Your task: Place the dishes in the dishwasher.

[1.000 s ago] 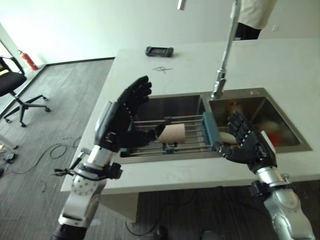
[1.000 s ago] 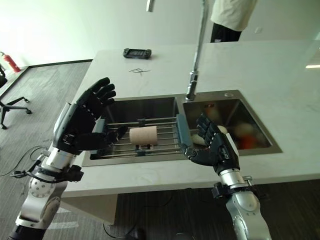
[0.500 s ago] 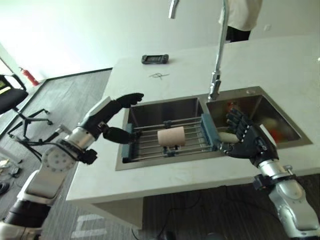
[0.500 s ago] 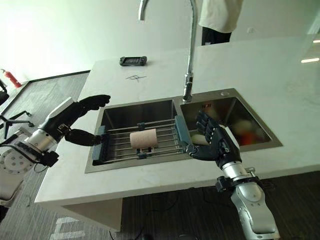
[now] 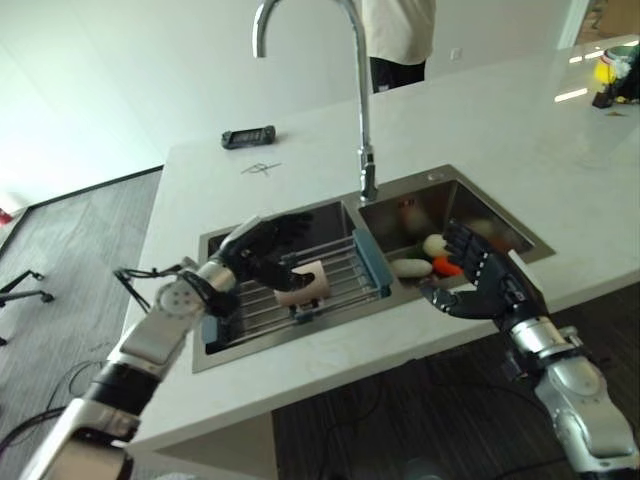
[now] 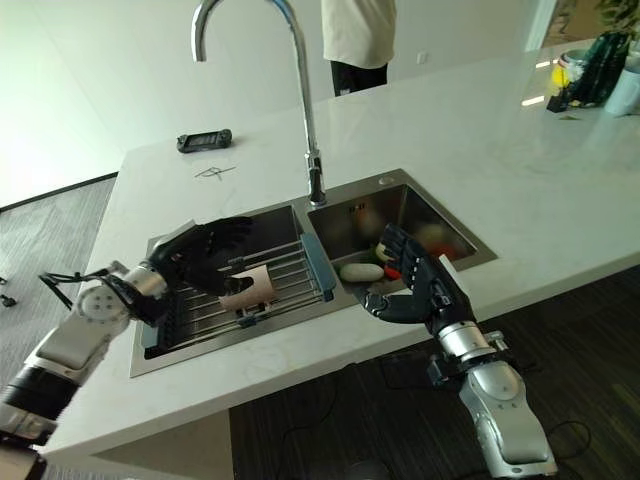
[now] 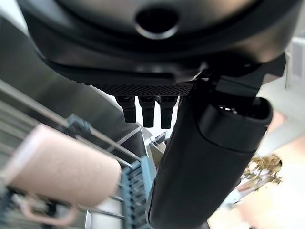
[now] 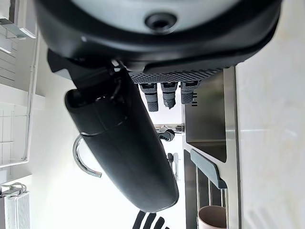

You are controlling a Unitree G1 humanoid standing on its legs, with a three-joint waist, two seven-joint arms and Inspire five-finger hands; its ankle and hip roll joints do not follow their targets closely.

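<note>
Pink mug [image 5: 303,283] lies on its side on the wire rack [image 5: 340,280] over the left sink basin [image 5: 225,243], handle down by the rack's front rail. Left hand [image 5: 262,256] has moved in and down from the left end of the rack and is now over the rack, just beside the mug on its left; fingers spread and fairly straight, nothing held, and I can't tell if they touch the mug yet. The left wrist view shows the mug [image 7: 57,167] off to the left of the fingers. Right hand [image 5: 484,284] stays at the front edge of the right sink basin [image 5: 520,235], fingers relaxed and open, empty, near white and orange items [image 5: 425,262] in the bottom. The whole view has shifted too, so the camera moved; mug and rack look unmoved. Tall faucet [image 5: 340,60] stands between the basins; a person [image 5: 397,35] stands behind the counter [image 5: 520,130]. Reads as start of the reach-to-grasp on the mug; no dish picked up yet, no dishwasher in view.
</note>
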